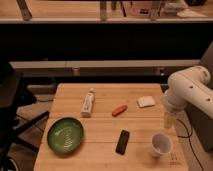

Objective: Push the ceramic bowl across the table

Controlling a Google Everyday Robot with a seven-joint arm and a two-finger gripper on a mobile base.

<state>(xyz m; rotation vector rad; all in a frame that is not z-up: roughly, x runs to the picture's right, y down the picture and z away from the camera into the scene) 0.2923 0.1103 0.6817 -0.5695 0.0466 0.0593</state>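
Note:
The ceramic bowl point(65, 135) is green and round and sits upright near the front left corner of the wooden table point(105, 150). My white arm comes in from the right. My gripper point(169, 120) hangs at the table's right edge, far to the right of the bowl and not touching it. It is just above and behind a white cup point(161, 144).
A white tube point(88, 103) lies at the back left of the table, with a small orange object point(119, 110) to its right. A white pad point(146, 101) lies at the back right and a black phone point(122, 142) at the front middle. A dark chair point(12, 107) stands left of the table.

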